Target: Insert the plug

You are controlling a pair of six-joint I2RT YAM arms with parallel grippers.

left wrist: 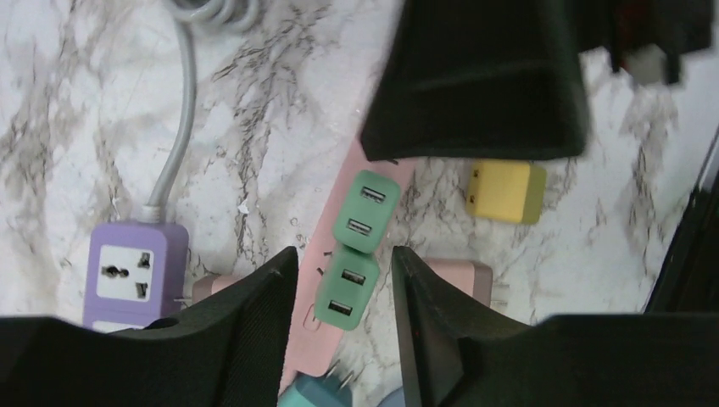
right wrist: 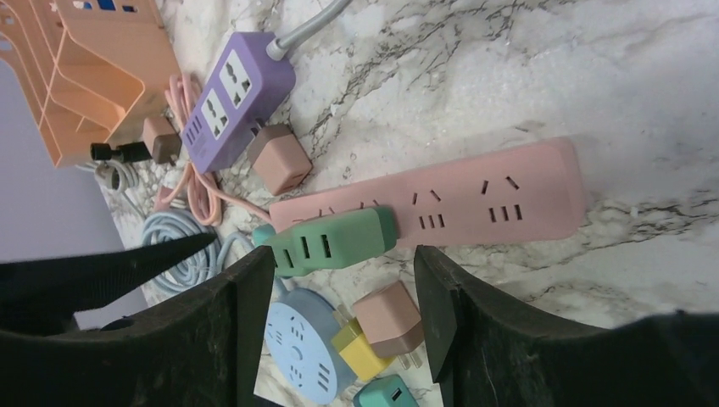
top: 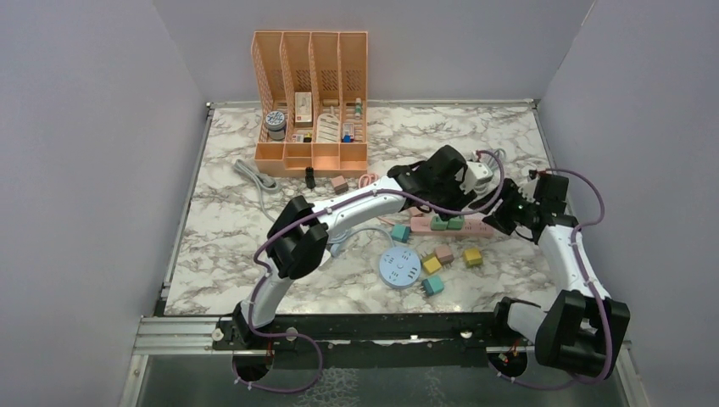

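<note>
A pink power strip [top: 475, 229] lies on the marble table, also in the left wrist view [left wrist: 326, 250] and the right wrist view [right wrist: 475, 199]. Two green USB plugs [left wrist: 366, 209] [left wrist: 348, 288] stand side by side on its top face; they also show in the top view [top: 447, 223] and the right wrist view [right wrist: 331, 239]. My left gripper [left wrist: 344, 254] hovers above the nearer green plug, open and empty, its fingers on either side of it. My right gripper [right wrist: 339, 254] is open and empty, over the strip beside the green plugs.
Loose plugs lie in front of the strip: yellow [top: 472, 256], pink [top: 443, 254], yellow [top: 431, 264], teal [top: 433, 285], teal [top: 400, 233]. A round blue socket [top: 398, 269] is beside them. A purple socket block [right wrist: 237, 97] and an orange organizer [top: 311, 93] are farther back.
</note>
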